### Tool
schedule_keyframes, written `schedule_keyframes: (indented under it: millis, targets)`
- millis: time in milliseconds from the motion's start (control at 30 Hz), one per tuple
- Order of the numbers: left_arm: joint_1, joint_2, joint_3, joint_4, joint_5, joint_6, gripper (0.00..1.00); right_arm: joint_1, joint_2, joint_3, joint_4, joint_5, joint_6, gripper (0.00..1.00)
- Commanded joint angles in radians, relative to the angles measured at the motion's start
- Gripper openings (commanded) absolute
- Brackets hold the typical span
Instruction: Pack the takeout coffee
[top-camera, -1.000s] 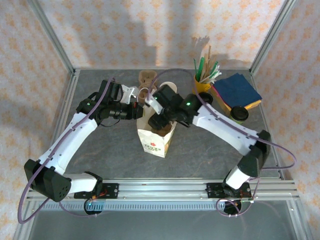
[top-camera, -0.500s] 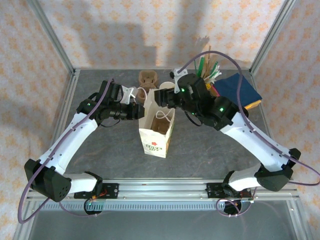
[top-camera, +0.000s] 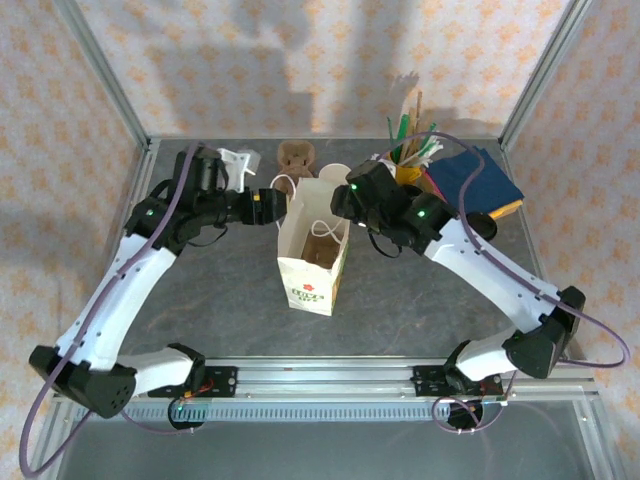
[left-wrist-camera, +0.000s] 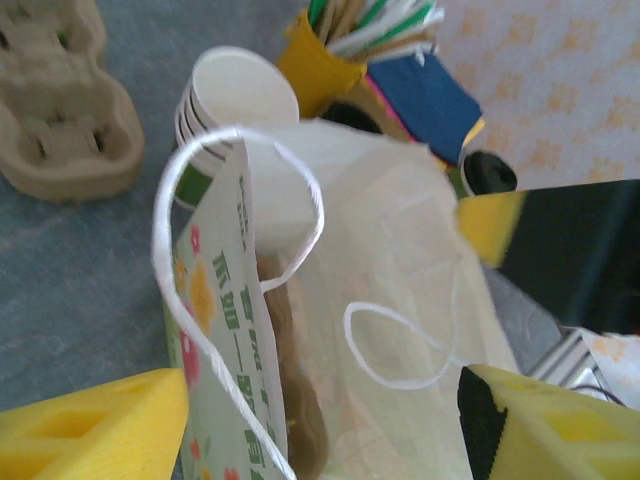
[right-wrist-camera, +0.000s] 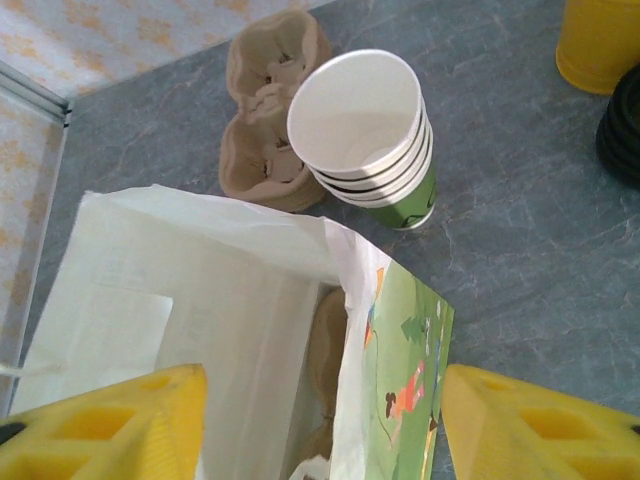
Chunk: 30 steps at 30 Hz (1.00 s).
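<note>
Currently | left hand (left-wrist-camera: 325, 410) released at paper bag (top-camera: 305, 280) rim | right hand (right-wrist-camera: 322, 410) released, empty, over bag mouth | takeout coffee (left-wrist-camera: 487, 172) on bench (top-camera: 200, 290) beside napkins (left-wrist-camera: 430, 90), outside bag | fetching and bagging it remain

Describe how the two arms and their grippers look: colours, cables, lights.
The left arm and right arm have white curved shells with black joints. A purple cable loops along each, and a small green light glows on each. The left gripper and right gripper carry blocky yellow fingers with cut-out hollows.
</note>
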Motion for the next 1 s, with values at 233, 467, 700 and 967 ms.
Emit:
schedule_keyframes:
  millis: [233,467,700,967]
  targets:
    - [0.029,-0.097,0.027,0.104,-0.089,0.011,0.75,-0.029,0.062,-0.026,0.014,-0.06,0.01,0.27]
    - [0.073,-0.129,-0.015,0.166,-0.091,-0.005,0.75,-0.029,-0.028,-0.091,0.124,-0.165,-0.052,0.08]
    - [0.104,-0.163,-0.045,0.227,-0.121,-0.026,0.76,0.002,-0.215,-0.234,0.313,-0.247,-0.108,0.0]
    - [0.12,-0.185,-0.069,0.284,-0.16,-0.026,0.79,0.106,-0.407,-0.413,0.5,-0.29,-0.224,0.0]
